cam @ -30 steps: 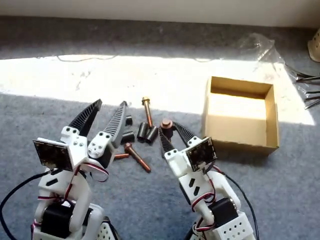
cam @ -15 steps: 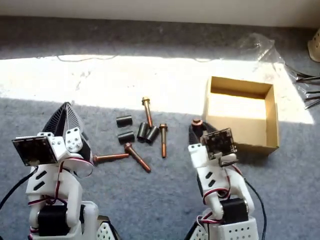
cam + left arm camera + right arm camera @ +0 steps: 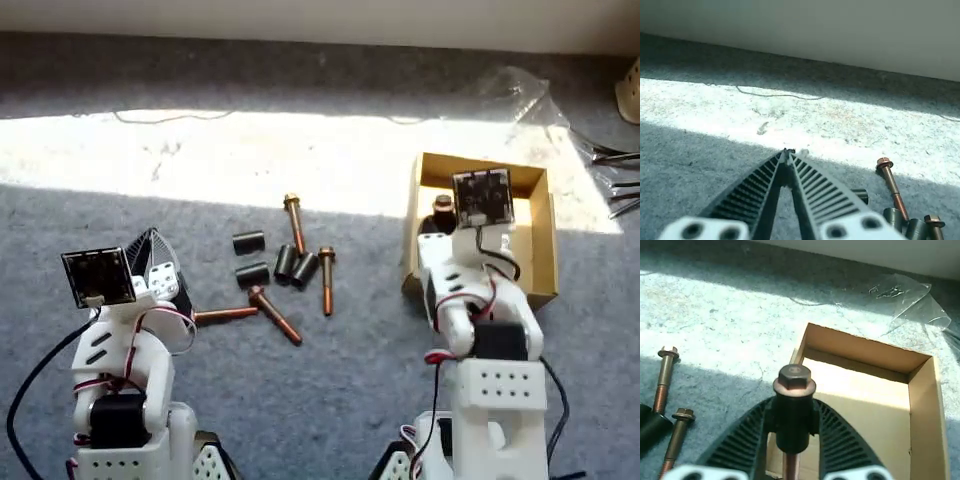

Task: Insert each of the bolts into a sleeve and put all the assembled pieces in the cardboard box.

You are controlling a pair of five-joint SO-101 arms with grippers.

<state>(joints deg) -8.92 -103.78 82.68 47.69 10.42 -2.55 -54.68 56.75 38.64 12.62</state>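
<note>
My right gripper (image 3: 443, 215) is shut on a black sleeve with a copper bolt through it (image 3: 794, 412), bolt head up, held over the near left corner of the cardboard box (image 3: 545, 250). The box (image 3: 922, 405) looks bare inside. My left gripper (image 3: 150, 238) is shut on nothing and hovers left of the loose parts, its tips (image 3: 789, 152) meeting. On the carpet lie several copper bolts (image 3: 293, 222) (image 3: 326, 278) (image 3: 273, 313) (image 3: 225, 314) and several black sleeves (image 3: 248, 242) (image 3: 252, 274) (image 3: 295, 265). All four loose bolts (image 3: 662, 377) (image 3: 677, 435) lie left of the box.
A crumpled clear plastic bag (image 3: 515, 90) lies beyond the box. Metal tools (image 3: 615, 180) poke in at the right edge. A wide sunlit band (image 3: 200, 160) crosses the grey carpet behind the parts.
The right arm has swung right from the parts pile to the box, carrying the bolt and sleeve. The left gripper has shut and drawn back to the left.
</note>
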